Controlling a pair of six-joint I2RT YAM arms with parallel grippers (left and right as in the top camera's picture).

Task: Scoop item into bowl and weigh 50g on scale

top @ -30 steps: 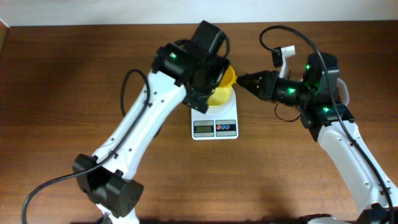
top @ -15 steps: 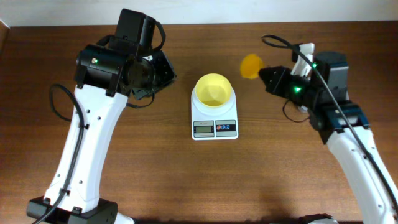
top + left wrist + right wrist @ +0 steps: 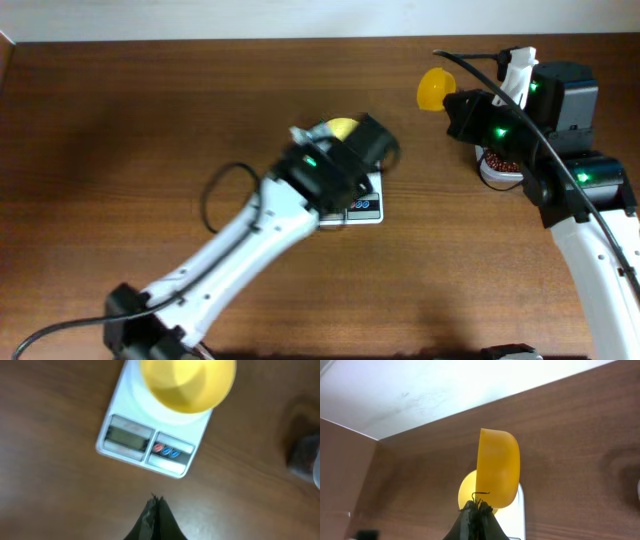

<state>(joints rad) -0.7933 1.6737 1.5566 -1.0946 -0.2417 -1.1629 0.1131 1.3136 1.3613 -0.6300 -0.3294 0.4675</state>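
The white scale (image 3: 150, 442) lies on the wooden table with the pale-yellow bowl (image 3: 187, 382) on its platform; the bowl looks empty. My left gripper (image 3: 156, 498) is shut on nothing and hovers above the scale. In the overhead view my left arm (image 3: 325, 172) covers most of the scale (image 3: 368, 207) and of the bowl (image 3: 343, 127). My right gripper (image 3: 479, 504) is shut on the handle of the yellow scoop (image 3: 497, 475), held up at the back right (image 3: 437, 88). Reddish-brown beans (image 3: 497, 160) show under my right arm.
The beans sit in a pale-rimmed tub (image 3: 489, 176), mostly hidden by the right arm. A light wall runs along the table's far edge (image 3: 420, 395). Bare wood (image 3: 120, 150) lies left of the scale.
My left arm swung from the far left back over the scale, and its gripper went from open to shut. The right gripper drew the scoop back to the right, away from the bowl.
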